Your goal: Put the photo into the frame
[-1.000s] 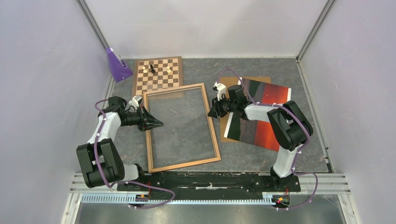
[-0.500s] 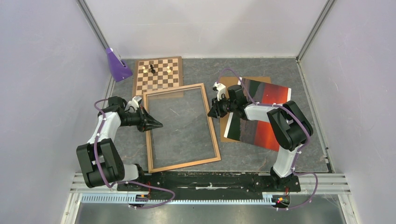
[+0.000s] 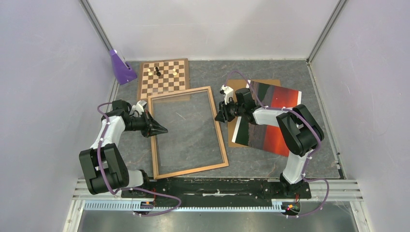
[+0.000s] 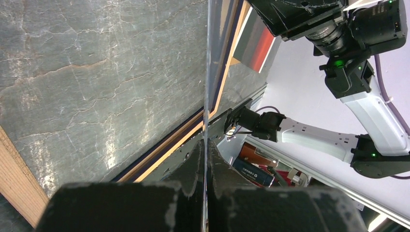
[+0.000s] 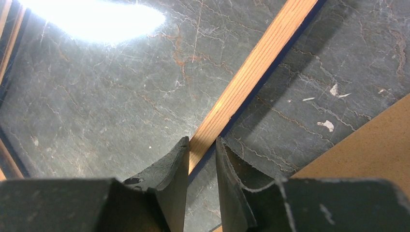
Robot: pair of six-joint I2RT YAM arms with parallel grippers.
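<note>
Lying on the bench (image 3: 290,77), the frame (image 3: 187,130) sits centrally, wood side up. The photo (image 3: 263,139) rests just right, face up. Your left gripper (image 3: 162,129) pinches the clear pane above the frame's left rail. Your right gripper (image 3: 218,117) clamps its right rail.

Wooden frame (image 5: 251,72), glossy glass pane (image 5: 96,87)

I have the frame (image 3: 221,140) flat at the centre of the table (image 3: 319,121). The chessboard (image 3: 163,77) lies just behind it, upper left. To the frame's right, the photo (image 3: 270,135) overlaps the backing board (image 3: 263,83) behind it. The left gripper (image 3: 162,129) crosses the frame's left rail, and the right gripper (image 3: 218,117) straddles its right rail.
</note>
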